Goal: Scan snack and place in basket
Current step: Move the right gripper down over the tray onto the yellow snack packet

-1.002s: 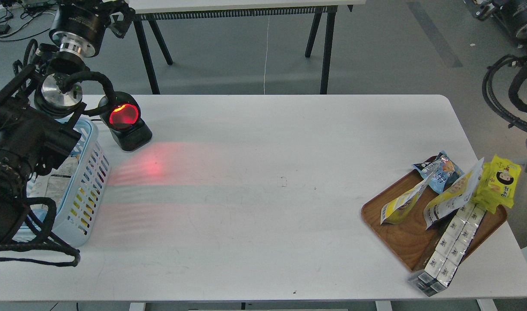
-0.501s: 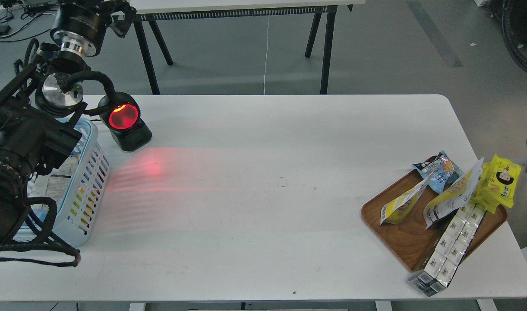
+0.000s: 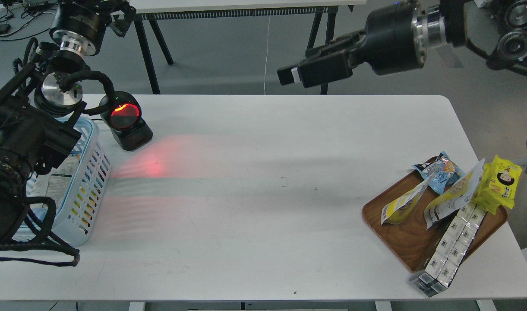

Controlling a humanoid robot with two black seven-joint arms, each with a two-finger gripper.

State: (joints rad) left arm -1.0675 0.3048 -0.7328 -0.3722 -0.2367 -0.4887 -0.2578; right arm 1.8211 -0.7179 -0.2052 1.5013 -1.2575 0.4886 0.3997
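The snack (image 3: pixel 454 195), a yellow and pale pouch with a round picture of beige balls, leans on the brown wooden tray (image 3: pixel 408 242) at the table's right. A second similar pouch (image 3: pixel 402 204) lies just left of it. The light blue basket (image 3: pixel 89 185) stands at the far left, partly hidden by my left arm, with pale packets inside. My left gripper (image 3: pixel 116 15) is at the top left edge, dark and cut off. My right gripper (image 3: pixel 289 76) hangs high over the table's far edge, pointing left, far from the snack, with nothing seen in it.
A black barcode scanner (image 3: pixel 126 122) with a red window stands right of the basket and throws red light on the white table (image 3: pixel 263 224). The tray also holds a small blue bag (image 3: pixel 440 172), a yellow cartoon-face packet (image 3: pixel 503 181) and a row of white cartons (image 3: pixel 451 246).
My right arm has swung into view from the top right, with its gripper now over the table's far edge. The left arm and the snacks have not moved.
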